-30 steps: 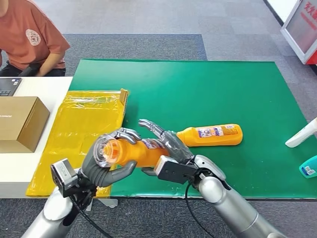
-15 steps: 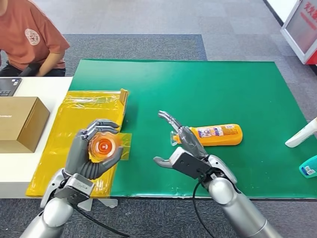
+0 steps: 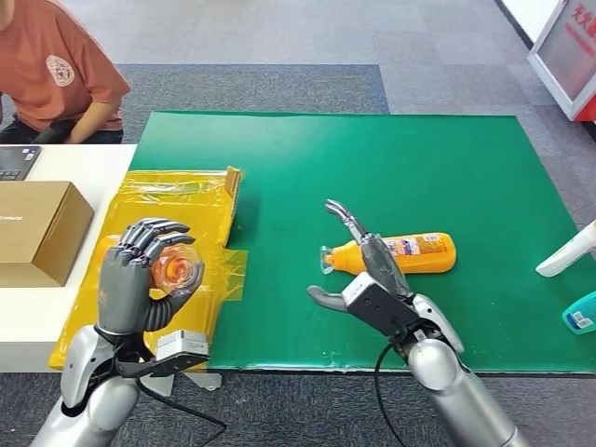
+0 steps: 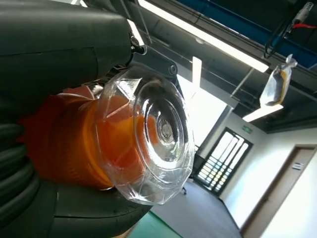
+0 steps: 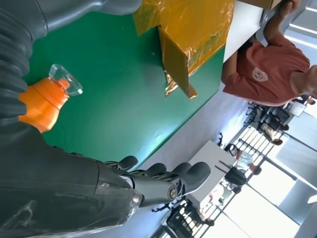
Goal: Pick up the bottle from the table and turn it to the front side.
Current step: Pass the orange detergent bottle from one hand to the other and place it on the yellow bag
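My left hand (image 3: 130,284) grips an orange bottle (image 3: 177,271) raised above the yellow-taped cardboard, its clear cap facing the head camera. In the left wrist view the clear cap and orange neck of that bottle (image 4: 145,134) sit between the dark fingers (image 4: 63,44). A second orange bottle (image 3: 400,253) lies on its side on the green mat (image 3: 394,158), cap to the left. My right hand (image 3: 369,275) hovers open just in front of this bottle's cap end, fingers spread, holding nothing. The right wrist view shows this bottle's cap (image 5: 56,89) beside my right hand (image 5: 75,188).
A flat cardboard piece covered in yellow tape (image 3: 176,209) lies across the mat's left edge and the white table (image 3: 84,172). A brown cardboard box (image 3: 38,228) stands at the left. A person in an orange shirt (image 3: 56,65) sits behind. A white bottle (image 3: 565,251) and a teal one (image 3: 580,312) lie at the right edge.
My right hand drew back from the held bottle to the right, near the lying bottle. My left hand carried the bottle left over the yellow-taped cardboard and turned its cap toward the camera.
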Controlling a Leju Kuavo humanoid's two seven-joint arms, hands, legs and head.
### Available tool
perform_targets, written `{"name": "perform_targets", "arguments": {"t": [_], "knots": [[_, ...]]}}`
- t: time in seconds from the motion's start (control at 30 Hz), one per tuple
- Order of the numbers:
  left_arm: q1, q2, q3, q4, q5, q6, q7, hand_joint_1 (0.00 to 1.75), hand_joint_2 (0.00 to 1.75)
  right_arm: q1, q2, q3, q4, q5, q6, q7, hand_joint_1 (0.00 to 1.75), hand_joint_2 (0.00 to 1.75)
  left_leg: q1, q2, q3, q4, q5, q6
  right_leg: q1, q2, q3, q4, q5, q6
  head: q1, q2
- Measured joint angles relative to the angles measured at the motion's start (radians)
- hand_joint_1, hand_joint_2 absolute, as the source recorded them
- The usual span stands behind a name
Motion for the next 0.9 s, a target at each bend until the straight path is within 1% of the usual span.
{"name": "perform_targets", "arguments": {"t": [0.2,0.53,0.67,0.73,0.83,0.9], "knots": [[0.007,0.005,0.023,0.028,-0.027,0.012,0.006,1.75,1.75,0.007,0.000,-0.009,-0.013,0.002,-0.002,0.003,0.00,1.75,0.000,0.000,0.000,0.000,0.000,0.000,0.000,0.000,0.000,0.000,0.000,0.000,0.000,0.000],[0.008,0.006,0.031,0.044,-0.028,0.013,0.007,1.75,1.75,0.008,0.000,-0.015,-0.018,0.002,-0.002,0.004,0.00,1.75,0.000,0.000,0.000,0.000,0.000,0.000,0.000,0.000,0.000,0.000,0.000,0.000,0.000,0.000],[0.008,0.006,0.032,0.045,-0.055,0.017,0.020,1.75,1.75,0.009,0.000,-0.015,-0.019,0.002,-0.002,0.004,0.00,1.75,0.000,0.000,0.000,0.000,0.000,0.000,0.000,0.000,0.000,0.000,0.000,0.000,0.000,0.000],[0.008,0.007,0.035,0.052,-0.141,0.035,0.050,1.75,1.75,0.008,0.000,-0.015,-0.019,0.003,-0.002,0.004,0.00,1.75,0.000,0.000,0.000,0.000,0.000,0.000,0.000,0.000,0.000,0.000,0.000,0.000,0.000,0.000],[0.008,0.016,0.046,0.094,-0.331,0.083,0.098,1.75,1.75,0.005,0.000,-0.016,-0.019,0.005,-0.001,0.006,0.00,1.75,0.000,0.000,0.000,0.000,0.000,0.000,0.000,0.000,0.000,0.000,0.000,0.000,0.000,0.000],[0.007,0.023,0.057,0.139,-0.387,0.094,0.115,1.75,1.75,0.003,0.000,-0.016,-0.022,0.004,0.000,0.008,0.00,1.75,0.000,0.000,0.000,0.000,0.000,0.000,0.000,0.000,0.000,0.000,0.000,0.000,0.000,0.000]]}}
